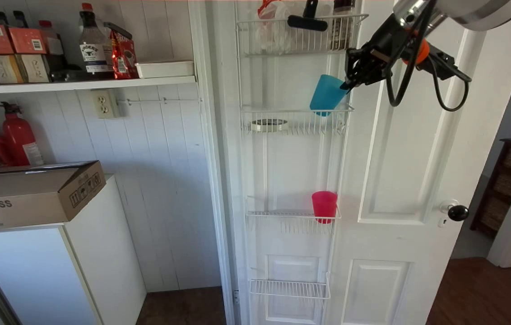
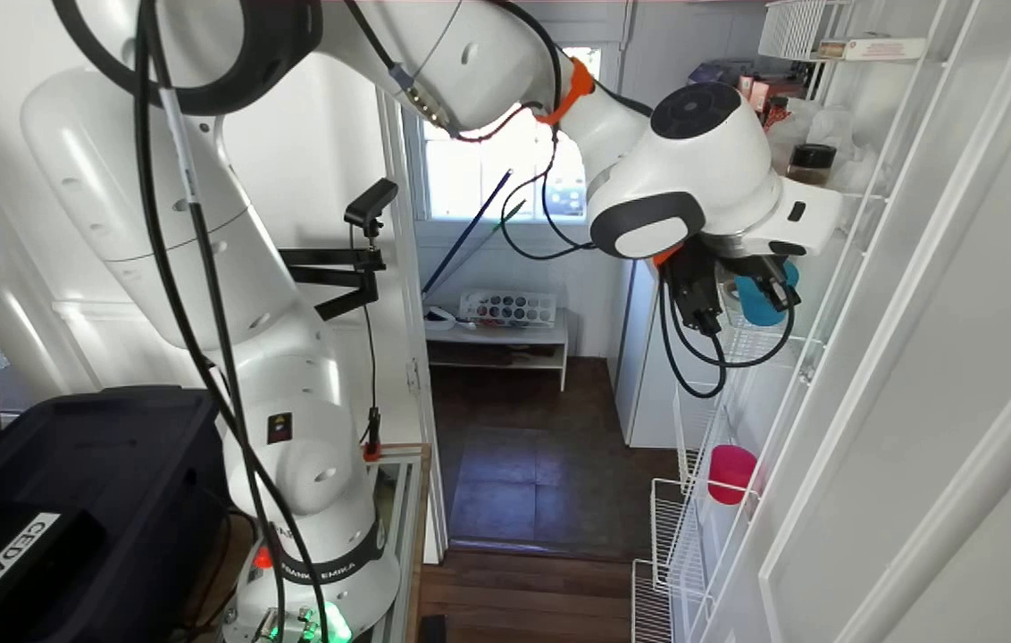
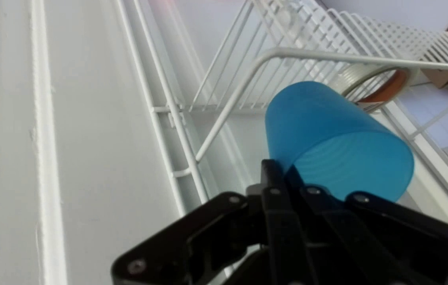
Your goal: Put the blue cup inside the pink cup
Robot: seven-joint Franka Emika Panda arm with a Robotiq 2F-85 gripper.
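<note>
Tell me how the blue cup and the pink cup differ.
The blue cup is tilted; the pink cup looks upright. The gripper pinches the blue cup's wall, while the pink cup stands ungripped on a lower shelf. Both are plain and taper toward the base.

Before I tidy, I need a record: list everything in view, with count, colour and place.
wire rack: 1, white, on door
blue cup: 1, light blue, tilted at a middle tier
pink cup: 1, pink-red, next tier down
tape roll: 1, whitish, blue cup's tier
plastic bag: at least 1, translucent, next tier up
shelf goods: many, mixed colours, on wall shelf
cardboard box: 1, brown, on white cabinet
red containers: at least 3, red, behind cardboard box
wicker drawer unit: 1, brown, beyond door
storage bin: 1, dark, beside robot arm
robot arm: 1, white, extended to wire rack
pincer: 1, black, closed on blue cup's rim
</note>
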